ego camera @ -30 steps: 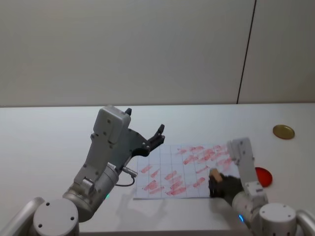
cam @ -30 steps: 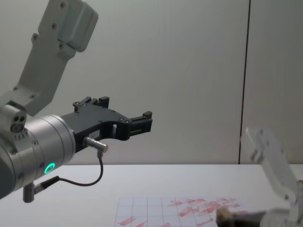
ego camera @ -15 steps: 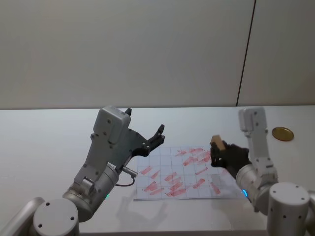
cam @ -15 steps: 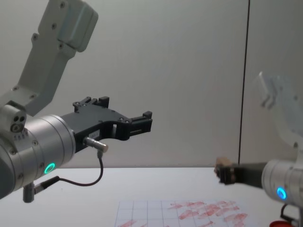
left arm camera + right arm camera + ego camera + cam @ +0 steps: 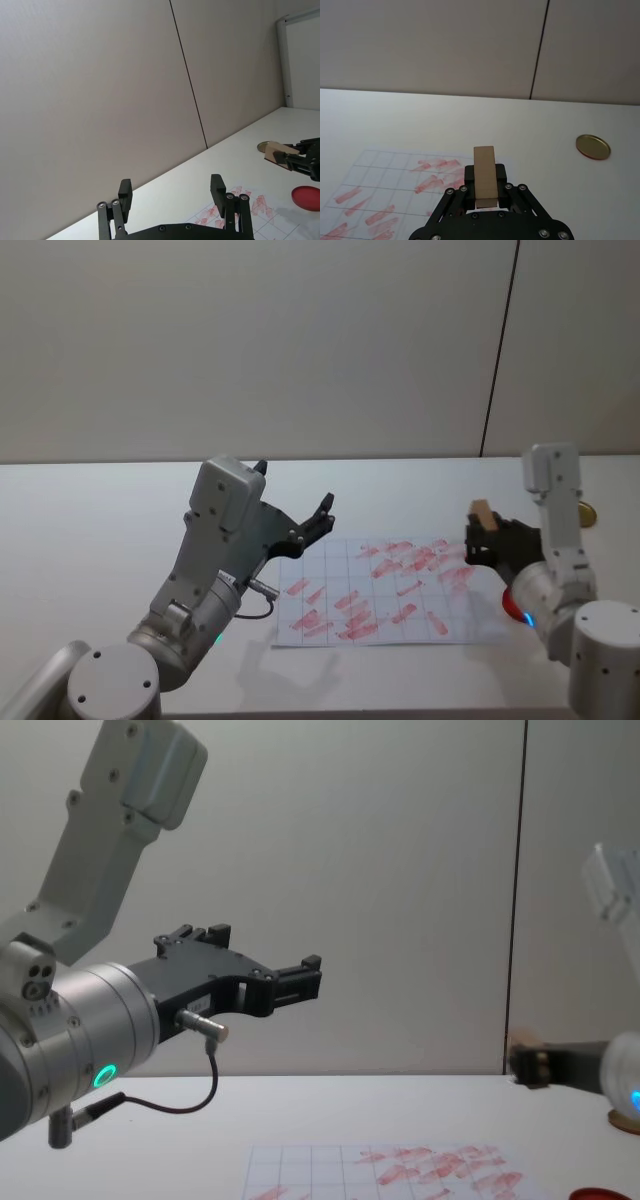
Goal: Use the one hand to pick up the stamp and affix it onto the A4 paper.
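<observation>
Right gripper (image 5: pixel 482 536) is clamped on the stamp (image 5: pixel 481 514), holding it up in the air off the table (image 5: pixel 100 530), just past the right edge of the A4 paper (image 5: pixel 340 585). In the right wrist view the stamp (image 5: pixel 484 176) sits upright between the black fingers (image 5: pixel 501 175), a pale wooden block sticking out past the tips. The paper's got a faint grid and a bunch of smudgy red prints, mostly toward its right half and center (pretty messy tbh). A red disc (image 5: pixel 512 602) lies on the table right under the right arm, partly hidden by it, and a gold disc (image 5: pixel 593 146) sits farther back on the right.

Left gripper (image 5: pixel 320 517) hangs above the paper's left side w/ its fingers spread apart, nothing in them. Chest view shows it (image 5: pixel 300 982) well above the table.
</observation>
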